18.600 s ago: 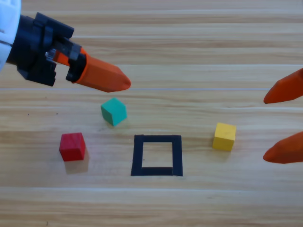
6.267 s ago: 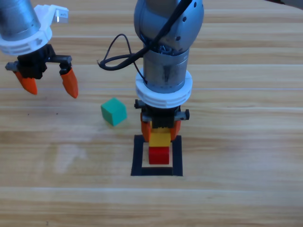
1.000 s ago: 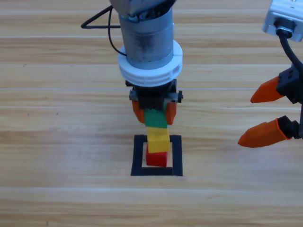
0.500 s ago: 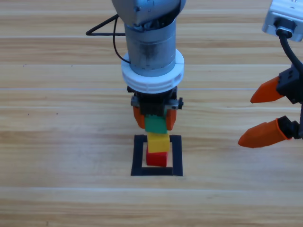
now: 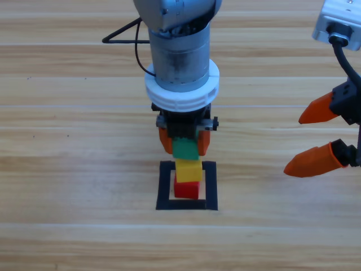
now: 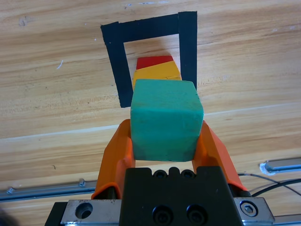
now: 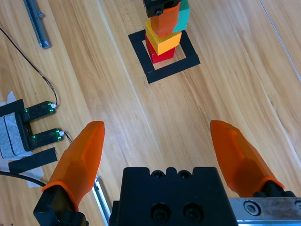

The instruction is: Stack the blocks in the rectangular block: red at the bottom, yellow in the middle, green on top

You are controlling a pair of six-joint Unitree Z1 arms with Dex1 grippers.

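Observation:
Inside the rectangular block [image 5: 164, 187], a square of black tape, the red [image 5: 186, 189] cube stands with the yellow [image 5: 188, 169] cube on it. The green [image 5: 185, 149] cube is held just above and behind the yellow one, and my left gripper [image 5: 184, 145] is shut on it from above. The left wrist view looks down over the green [image 6: 165, 120] cube between the orange jaws, with yellow [image 6: 157, 73], red [image 6: 154, 61] and the tape [image 6: 116, 66] beyond. My right gripper [image 5: 292, 144] hangs open at the right edge, well clear of the stack; its wrist view shows the stack [image 7: 162, 41] far off.
A black cable [image 5: 121, 33] loops off the left arm at the top. In the right wrist view, black devices with green lights [image 7: 37, 123] and a metal rail [image 7: 35, 23] lie on the table, with another rail [image 7: 104, 197] near the gripper.
Over the last second the left gripper came down slightly with the green cube, closing the distance to the yellow one. Nothing has moved in the last half second. The right arm held still.

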